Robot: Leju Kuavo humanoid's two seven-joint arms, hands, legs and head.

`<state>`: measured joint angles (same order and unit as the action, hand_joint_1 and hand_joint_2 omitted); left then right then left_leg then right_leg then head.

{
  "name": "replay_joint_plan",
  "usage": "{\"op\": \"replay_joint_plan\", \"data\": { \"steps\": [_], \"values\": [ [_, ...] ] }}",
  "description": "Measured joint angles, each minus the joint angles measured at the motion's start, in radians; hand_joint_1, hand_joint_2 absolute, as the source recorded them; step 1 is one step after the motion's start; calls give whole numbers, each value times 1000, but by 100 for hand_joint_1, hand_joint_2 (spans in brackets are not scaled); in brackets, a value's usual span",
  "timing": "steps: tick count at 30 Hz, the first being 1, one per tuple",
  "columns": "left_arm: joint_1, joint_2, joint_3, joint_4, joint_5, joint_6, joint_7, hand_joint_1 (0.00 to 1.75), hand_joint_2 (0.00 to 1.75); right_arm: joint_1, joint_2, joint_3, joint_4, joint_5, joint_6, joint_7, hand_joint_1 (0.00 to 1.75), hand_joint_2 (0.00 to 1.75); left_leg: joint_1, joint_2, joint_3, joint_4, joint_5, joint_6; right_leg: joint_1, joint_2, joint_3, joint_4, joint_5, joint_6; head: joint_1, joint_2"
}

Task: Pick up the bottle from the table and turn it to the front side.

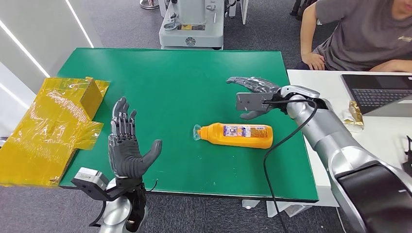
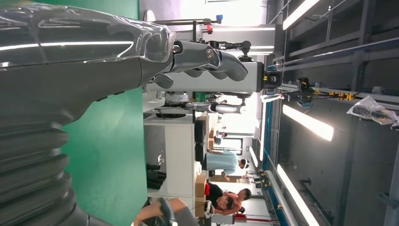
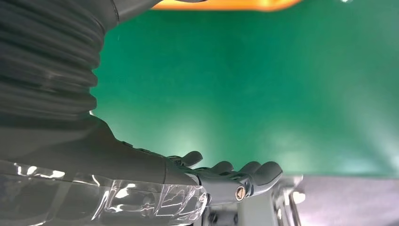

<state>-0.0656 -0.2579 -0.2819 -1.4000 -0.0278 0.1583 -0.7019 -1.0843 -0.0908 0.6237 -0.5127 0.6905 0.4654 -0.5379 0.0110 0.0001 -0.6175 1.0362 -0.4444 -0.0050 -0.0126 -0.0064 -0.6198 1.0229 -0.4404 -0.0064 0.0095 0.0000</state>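
Head view
Counter (image 1: 170, 77): green top; grey floor around it.
Bottle (image 1: 236, 135): orange, lying on its side near the counter's right front, clear cap toward the left, printed label facing up.
Right hand (image 1: 252, 95): just behind the bottle, apart from it, fingers spread, holding nothing.
Left hand (image 1: 127, 145): over the counter's left front, fingers pointing up and spread, holding nothing, well apart from the bottle.
Yellow wrap (image 1: 51, 128): crinkled film and a yellow box at the counter's left edge, partly hanging off.
White desk (image 1: 388, 131): beside the counter on the right, carrying a laptop (image 1: 379, 92) and a small yellow packet (image 1: 355, 114).
Person (image 1: 359, 34): grey shirt, seated behind the white desk.
Machine base (image 1: 192, 24): grey, on the floor beyond the counter's far edge.

Left wrist view
Left hand (image 2: 207, 59): fingers extended over the green surface, nothing in them.
Room: ceiling light strips, dark beams, a white partition, and people (image 2: 226, 162) standing far off.

Right wrist view
Right hand (image 3: 226, 176): fingers slightly curled, apart, nothing between them, above the green surface.
Bottle (image 3: 226, 4): an orange sliver at the picture's edge, clear of the fingers.
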Motion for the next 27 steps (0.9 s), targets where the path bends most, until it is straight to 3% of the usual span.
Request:
{"op": "replay_joint_plan", "data": {
  "steps": [27],
  "values": [
    [0,1,0,0,10,-2,0,0,175,89,8,148,131,41,-57,31,0,175,0,0,0,0,0,0,0,0,0,0,0,0,0,0]
  ]
}}
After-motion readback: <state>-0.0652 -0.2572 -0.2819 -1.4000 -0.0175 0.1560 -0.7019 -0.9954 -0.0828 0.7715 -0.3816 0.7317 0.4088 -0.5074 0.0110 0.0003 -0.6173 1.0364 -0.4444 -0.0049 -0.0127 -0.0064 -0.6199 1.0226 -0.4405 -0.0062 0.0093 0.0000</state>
